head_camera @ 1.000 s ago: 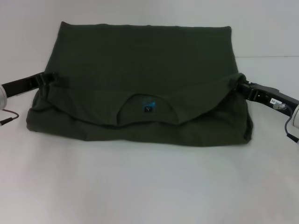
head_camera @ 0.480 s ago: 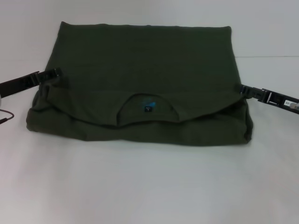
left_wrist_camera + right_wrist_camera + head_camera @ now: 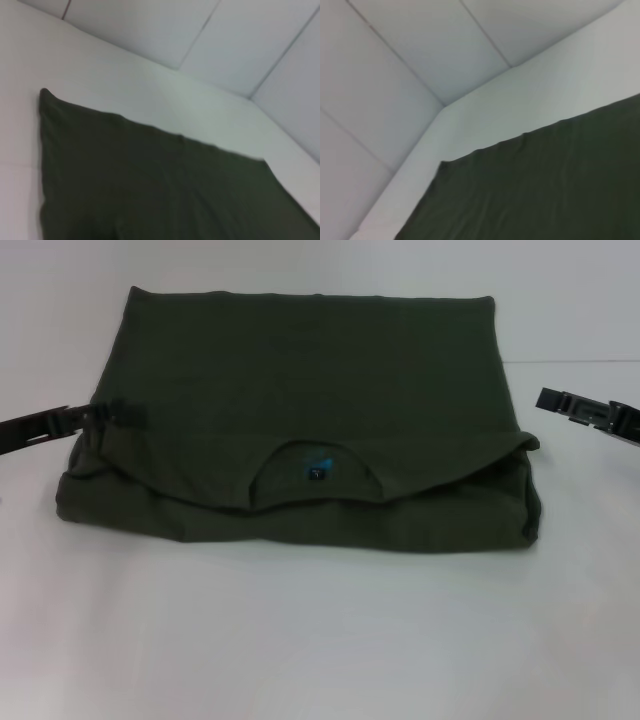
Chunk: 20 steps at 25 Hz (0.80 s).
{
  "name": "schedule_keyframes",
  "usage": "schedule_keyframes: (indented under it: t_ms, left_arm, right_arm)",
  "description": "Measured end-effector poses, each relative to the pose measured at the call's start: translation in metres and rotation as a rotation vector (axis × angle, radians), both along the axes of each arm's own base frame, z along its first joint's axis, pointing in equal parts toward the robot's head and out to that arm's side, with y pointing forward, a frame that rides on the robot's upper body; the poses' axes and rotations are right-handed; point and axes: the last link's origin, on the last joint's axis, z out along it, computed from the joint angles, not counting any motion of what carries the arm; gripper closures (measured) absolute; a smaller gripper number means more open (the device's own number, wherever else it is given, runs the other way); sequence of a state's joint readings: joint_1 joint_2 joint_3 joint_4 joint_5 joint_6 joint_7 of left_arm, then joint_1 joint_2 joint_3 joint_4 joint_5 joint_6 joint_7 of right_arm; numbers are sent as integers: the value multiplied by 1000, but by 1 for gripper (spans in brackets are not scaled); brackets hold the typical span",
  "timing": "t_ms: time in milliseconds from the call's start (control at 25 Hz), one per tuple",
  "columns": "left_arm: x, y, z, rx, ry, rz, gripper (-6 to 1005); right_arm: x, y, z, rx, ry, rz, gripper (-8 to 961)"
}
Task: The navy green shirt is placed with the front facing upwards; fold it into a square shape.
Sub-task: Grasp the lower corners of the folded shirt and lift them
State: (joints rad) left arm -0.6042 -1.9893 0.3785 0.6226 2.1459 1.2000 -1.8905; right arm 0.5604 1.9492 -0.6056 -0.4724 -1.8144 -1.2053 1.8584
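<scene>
**Shirt folded over on the table, grippers at either side**

The left gripper (image 3: 112, 412) reaches in from the left edge of the head view, its tip at the left side of the shirt (image 3: 300, 370), over the fabric where the folded-over flap begins. Whether its fingers are apart, together or pinching cloth cannot be told from here.

The shirt lies in the middle of the white table (image 3: 320, 640), dark olive, spread as a broad block. Its collar end has been folded away from the near edge, so the round collar (image 3: 315, 472) with a small tag sits face up near the middle of the near half, and the flap's curved edge runs across from left to right. No print shows.

The right gripper (image 3: 548, 399) hangs to the right of the shirt, apart from the cloth and holding nothing. Whether its fingers are parted or together cannot be told.

Both wrist views show only dark cloth, the table and the white walls (image 3: 420, 50).
</scene>
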Motion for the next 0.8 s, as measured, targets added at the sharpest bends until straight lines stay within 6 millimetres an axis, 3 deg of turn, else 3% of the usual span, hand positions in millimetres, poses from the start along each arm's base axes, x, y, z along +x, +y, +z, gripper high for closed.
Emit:
schedule_keyframes:
  t_ms: [200, 400, 560, 800]
  left_arm:
    - [-16, -21, 16, -87, 116, -51, 49]
    - [-43, -40, 24, -92, 265, -59, 50]
    - [-55, -42, 16, -124, 391, -61, 51]
    - [-53, -33, -4, -152, 500, -89, 61]
  right_arm:
    - [9, -19, 11, -14, -13, 48, 5]
    - [17, -38, 9, -19, -25, 84, 6]
    - [18, -41, 4, -22, -23, 89, 5]
    - [14, -40, -4, -32, -13, 88, 5]
